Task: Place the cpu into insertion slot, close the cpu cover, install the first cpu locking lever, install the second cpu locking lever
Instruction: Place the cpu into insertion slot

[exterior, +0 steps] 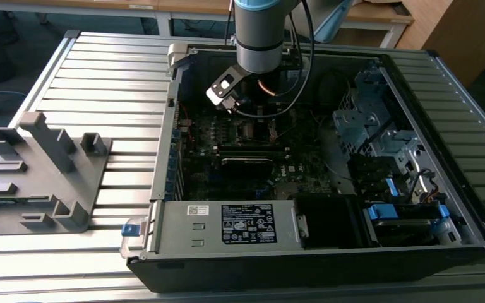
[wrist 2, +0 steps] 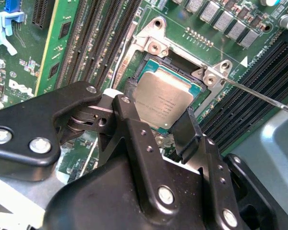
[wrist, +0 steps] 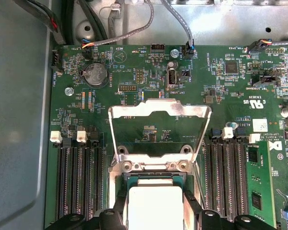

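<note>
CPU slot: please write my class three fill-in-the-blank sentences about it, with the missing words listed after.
1. The cpu sits between the two black ____.
2. The cover is ____, not closed.
3. The motherboard is dark ____.
Missing words: jaws; open; green.

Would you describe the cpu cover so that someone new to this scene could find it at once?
Look inside the open computer case, at the green motherboard, between its two banks of long black slots. The cpu cover is the thin silver frame swung open beside the cpu. Only it is a bare metal frame with a large cut-out showing the board behind.
</note>
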